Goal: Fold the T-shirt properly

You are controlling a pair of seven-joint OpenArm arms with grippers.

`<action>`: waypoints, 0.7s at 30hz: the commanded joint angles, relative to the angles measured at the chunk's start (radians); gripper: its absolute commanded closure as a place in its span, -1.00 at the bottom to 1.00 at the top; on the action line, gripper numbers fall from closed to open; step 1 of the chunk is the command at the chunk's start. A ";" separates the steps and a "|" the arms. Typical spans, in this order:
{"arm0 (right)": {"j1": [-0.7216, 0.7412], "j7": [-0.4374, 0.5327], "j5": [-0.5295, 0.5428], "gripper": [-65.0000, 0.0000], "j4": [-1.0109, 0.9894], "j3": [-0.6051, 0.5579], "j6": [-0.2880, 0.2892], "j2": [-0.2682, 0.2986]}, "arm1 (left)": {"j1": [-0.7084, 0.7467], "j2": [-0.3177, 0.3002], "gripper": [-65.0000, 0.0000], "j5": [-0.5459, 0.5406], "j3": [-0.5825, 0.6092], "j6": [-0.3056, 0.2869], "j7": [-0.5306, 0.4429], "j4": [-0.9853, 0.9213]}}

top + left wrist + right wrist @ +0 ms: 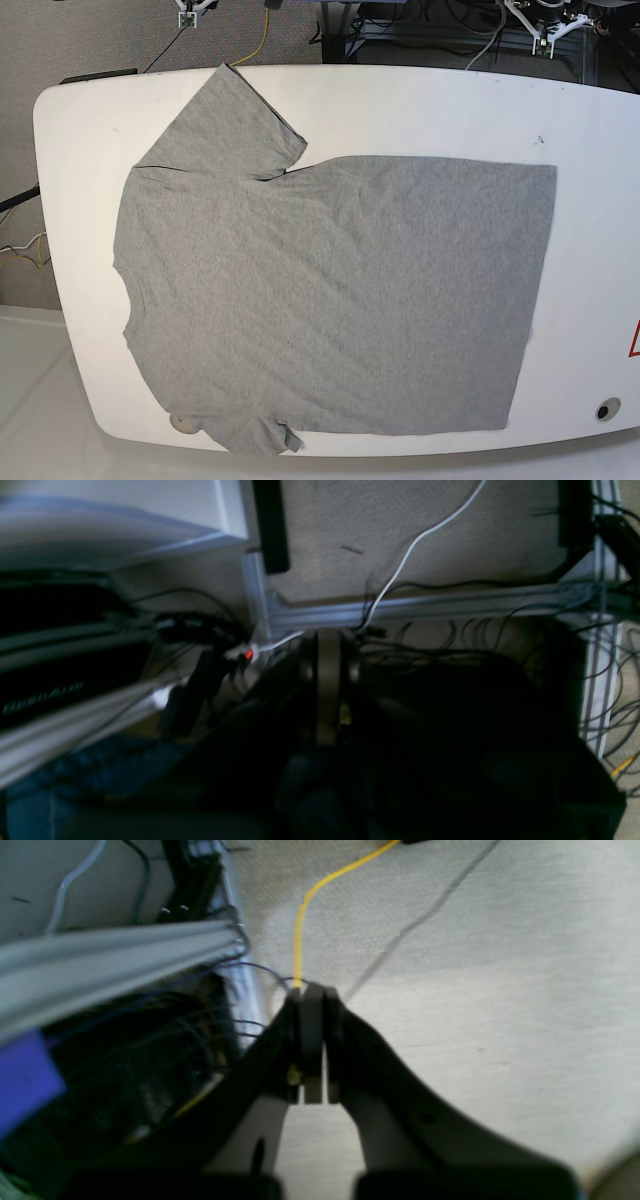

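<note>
T-shirt (340, 290) flat on worktop (580, 250), centre of frame | unfolded; all folds remain | both hands (189, 19) (543, 46), top edge: closed, empty

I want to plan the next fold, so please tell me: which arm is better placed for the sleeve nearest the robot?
Probably the right. Its gripper appears close to that sleeve, while the left gripper is over toward the hem end.
</note>
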 commanded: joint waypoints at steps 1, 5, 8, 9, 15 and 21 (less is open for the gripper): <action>-0.056 0.014 0.010 1.00 0.058 0.003 0.001 0.010 | 0.036 -0.015 1.00 -0.030 -0.005 -0.003 -0.012 0.056; -0.164 -0.015 0.039 1.00 0.229 0.007 0.007 0.028 | 0.101 -0.030 1.00 -0.107 0.008 -0.030 0.007 0.167; -0.209 -0.045 0.072 1.00 0.325 0.009 0.009 0.037 | 0.136 -0.039 1.00 -0.136 0.014 -0.038 0.012 0.239; -0.221 -0.056 0.082 1.00 0.354 0.009 0.010 0.039 | 0.147 -0.041 1.00 -0.142 0.017 -0.040 0.012 0.263; -0.290 -0.133 0.108 1.00 0.520 0.010 0.009 0.048 | 0.216 -0.050 1.00 -0.138 0.038 -0.034 0.013 0.424; -0.337 -0.174 0.101 1.00 0.631 0.012 0.015 0.050 | 0.253 -0.041 1.00 -0.121 0.042 -0.033 0.013 0.515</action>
